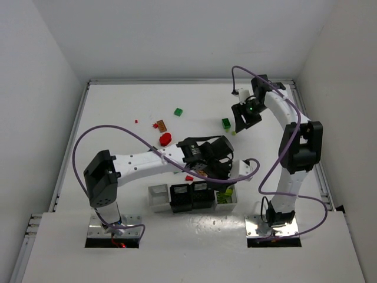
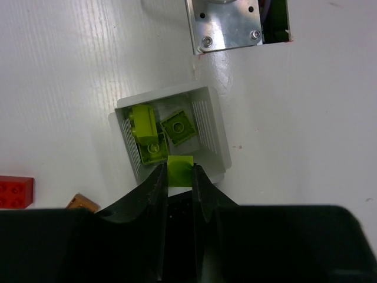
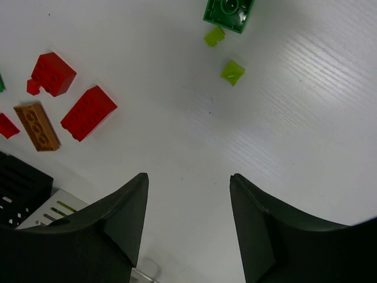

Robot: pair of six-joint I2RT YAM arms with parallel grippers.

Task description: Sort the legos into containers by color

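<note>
Left gripper hangs over the right end of the containers, four joined bins at the table's near edge between the arm bases. Right gripper sits toward the far right corner, beside a dark green brick. Contents of the two black bins cannot be made out.

Left wrist view: jaws are clamped on a small yellow-green brick, pinched across its flat sides above one wall of the white end bin. That bin holds three yellow-green bricks, and no other colour is visible. Judged light, rigid and smooth. A square pinch on opposite faces suits it, while a corner grip would likely let it twist.

Right wrist view: jaws stand wide apart, nothing between them. Below lie two tiny yellow-green pieces, several red bricks and an orange-brown brick. The tiny pieces look hardest to take hold of.
</note>
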